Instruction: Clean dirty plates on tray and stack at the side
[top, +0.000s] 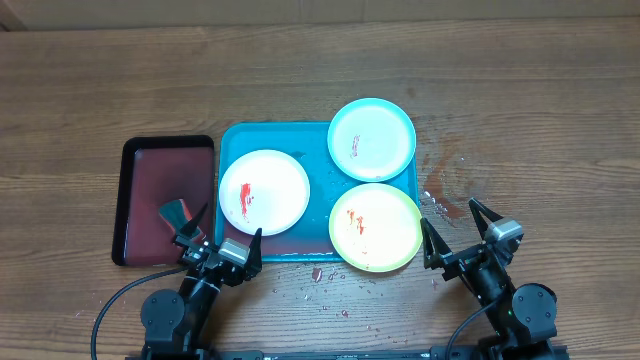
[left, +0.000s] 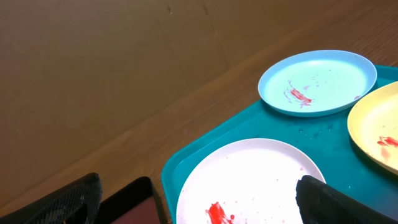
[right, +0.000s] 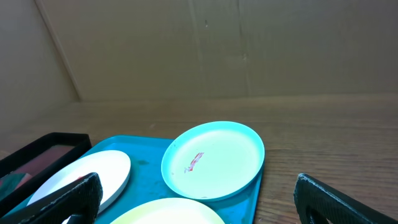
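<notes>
A teal-blue tray (top: 318, 150) lies mid-table with three plates on it. The white plate (top: 264, 191) with a red smear sits at its left. The light blue plate (top: 371, 139) with a red streak overlaps its far right corner. The yellow-green plate (top: 375, 227) with red smears overhangs its near right corner. My left gripper (top: 219, 236) is open and empty at the tray's near left corner. My right gripper (top: 459, 231) is open and empty, right of the yellow-green plate. The left wrist view shows the white plate (left: 255, 180), blue plate (left: 317, 81) and yellow-green plate (left: 379, 127).
A dark maroon tray (top: 165, 197) with a black rim lies left of the teal tray; a small dark green and red object (top: 176, 212) rests in it. Red specks and wet spots (top: 440, 195) dot the wood near the teal tray's right and near edges.
</notes>
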